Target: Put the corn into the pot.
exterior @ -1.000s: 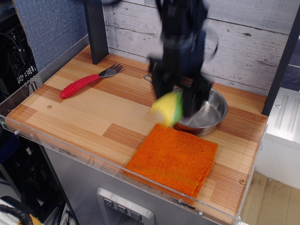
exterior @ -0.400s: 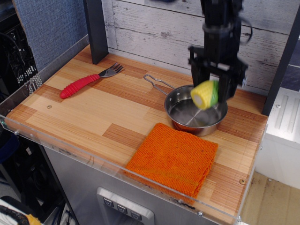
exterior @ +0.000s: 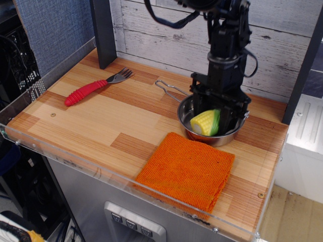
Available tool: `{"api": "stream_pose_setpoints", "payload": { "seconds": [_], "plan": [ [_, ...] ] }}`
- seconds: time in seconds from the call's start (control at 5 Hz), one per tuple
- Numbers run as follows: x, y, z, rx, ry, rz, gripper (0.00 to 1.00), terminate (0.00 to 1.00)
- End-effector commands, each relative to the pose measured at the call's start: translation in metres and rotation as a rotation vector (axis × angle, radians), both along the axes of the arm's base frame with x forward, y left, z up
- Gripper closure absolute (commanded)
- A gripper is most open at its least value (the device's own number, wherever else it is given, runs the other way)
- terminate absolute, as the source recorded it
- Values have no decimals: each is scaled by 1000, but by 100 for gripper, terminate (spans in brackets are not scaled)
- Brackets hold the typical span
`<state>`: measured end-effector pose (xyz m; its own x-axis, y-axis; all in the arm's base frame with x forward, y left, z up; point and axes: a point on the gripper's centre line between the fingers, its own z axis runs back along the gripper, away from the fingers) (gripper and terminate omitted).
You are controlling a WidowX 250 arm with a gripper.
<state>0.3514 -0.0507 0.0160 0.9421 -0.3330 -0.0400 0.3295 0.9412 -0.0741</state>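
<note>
Corn [exterior: 205, 122] lowered into shiny round pot [exterior: 187, 109] | gripper [exterior: 216, 114] (black) pinching its husk

Corn [exterior: 205, 122] in pot [exterior: 187, 112], cloth [exterior: 186, 170] in front.

Corn [exterior: 205, 122]: yellow kernels, green husk end. Pot [exterior: 187, 112]: shiny silver steel. Gripper [exterior: 220, 112]: black. Cloth [exterior: 186, 169]: orange, ribbed weave. Fork [exterior: 96, 86]: red ridged handle, grey metal tines. Tabletop [exterior: 101, 121]: striped light/dark wood planks. Back wall [exterior: 166, 30]: whitewashed grey boards. Left panel [exterior: 53, 27]: blue-grey fabric.
</note>
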Motion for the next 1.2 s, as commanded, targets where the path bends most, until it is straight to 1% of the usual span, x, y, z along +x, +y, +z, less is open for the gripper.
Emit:
{"api": "stream_pose_setpoints", "payload": {
  "seconds": [0.0, 0.2, 0.4, 0.6, 0.8, 1.0],
  "plan": [
    [-7, 12, 59, 42, -122, 99, 0, 0],
    [-21, 24, 108, 32, -134, 325, 0, 0],
    [-44, 41, 158, 15, -118, 489, 0, 0],
    [-58, 50, 174, -38, -92, 429, 0, 0],
    [-58, 44, 168, -49, -74, 257, 0, 0],
    [-53, 37, 170, -49, -105, 61, 0, 0]
  ]
}}
